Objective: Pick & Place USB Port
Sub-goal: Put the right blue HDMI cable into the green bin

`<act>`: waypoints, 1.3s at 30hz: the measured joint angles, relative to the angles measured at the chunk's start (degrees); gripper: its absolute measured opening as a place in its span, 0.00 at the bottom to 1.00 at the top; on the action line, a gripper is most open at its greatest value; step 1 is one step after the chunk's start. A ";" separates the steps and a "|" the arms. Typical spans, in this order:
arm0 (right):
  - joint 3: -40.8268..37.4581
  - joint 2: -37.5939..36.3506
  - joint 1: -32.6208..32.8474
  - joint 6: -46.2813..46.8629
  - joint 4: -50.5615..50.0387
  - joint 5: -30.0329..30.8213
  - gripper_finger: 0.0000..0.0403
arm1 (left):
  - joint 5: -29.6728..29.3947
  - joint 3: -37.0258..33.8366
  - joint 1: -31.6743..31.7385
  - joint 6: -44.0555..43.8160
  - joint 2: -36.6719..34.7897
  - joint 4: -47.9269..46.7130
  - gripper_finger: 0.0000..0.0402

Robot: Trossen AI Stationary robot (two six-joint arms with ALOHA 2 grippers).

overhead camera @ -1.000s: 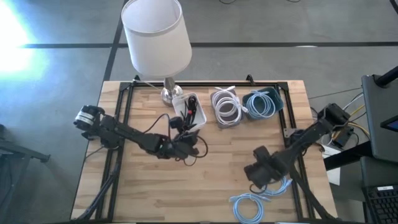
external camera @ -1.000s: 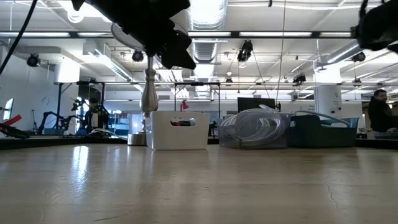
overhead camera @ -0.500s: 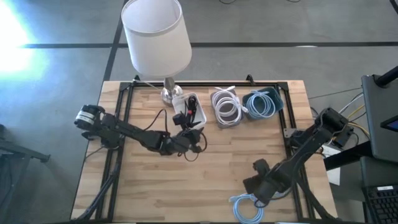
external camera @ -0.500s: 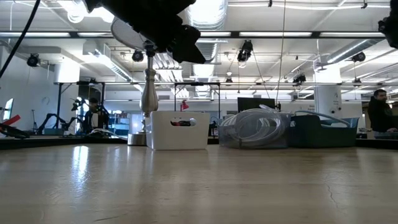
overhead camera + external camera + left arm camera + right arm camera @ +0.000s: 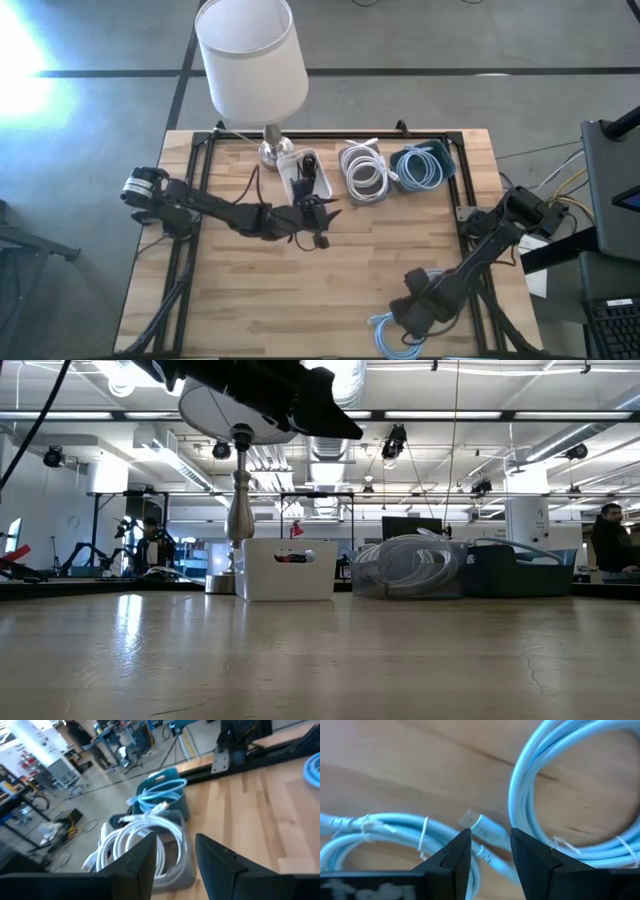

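No readable text, labels, brands, numbers or signs in any view. White bin (image 5: pixel 288 569) in low view has a handle hole in its front, not a marking. Nothing legible on the cables, lamp, arms or desk; background room signage is too blurred to make out.
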 joint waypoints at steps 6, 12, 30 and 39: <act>-1.71 -0.15 0.00 -0.08 -0.39 0.00 0.34 | 1.78 0.00 0.56 1.17 0.00 1.84 0.35; -1.89 -0.15 0.00 -0.60 -0.52 0.00 0.34 | 1.86 0.07 0.56 1.44 0.00 2.06 0.35; -3.38 -0.17 0.11 -4.61 -4.92 2.16 0.34 | 2.95 0.06 0.67 1.36 0.00 2.51 0.35; -8.84 -0.53 0.07 -12.37 3.71 2.17 0.34 | 2.98 -0.02 0.67 1.09 0.00 2.64 0.35</act>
